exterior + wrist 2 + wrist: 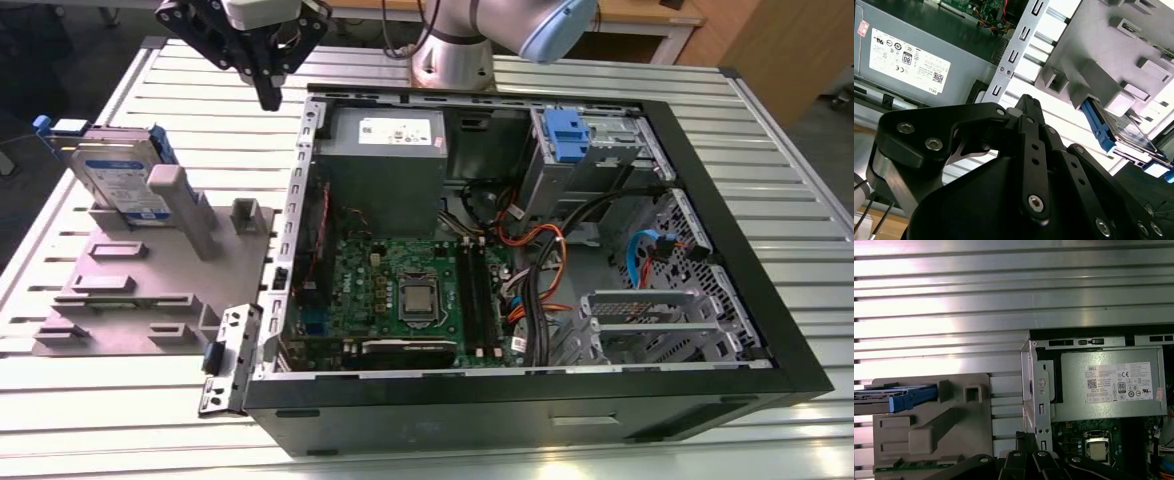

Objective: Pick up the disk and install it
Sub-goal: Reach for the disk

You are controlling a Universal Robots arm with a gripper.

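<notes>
The disk (pixel 118 178) stands on edge in a grey holder (pixel 147 290) on the exterior view's left. It is silver-grey with a white-and-blue label and blue side rails. In the second wrist view the disk (pixel 1126 134) leans in the same holder, and in the first wrist view the disk (pixel 889 396) appears edge-on. My gripper (pixel 271 98) hangs in the air beyond the holder, near the computer case's far left corner, well apart from the disk. Its black fingers (pixel 1030 130) are pressed together, shut on nothing.
An open black computer case (pixel 534 400) lies on the slatted aluminium table (pixel 747 130). Inside it are a grey power supply box (pixel 384 150), a motherboard (pixel 400 290), cables and a drive bay with a bare blue clip (pixel 566 135). The arm's base (pixel 454 60) stands behind the case.
</notes>
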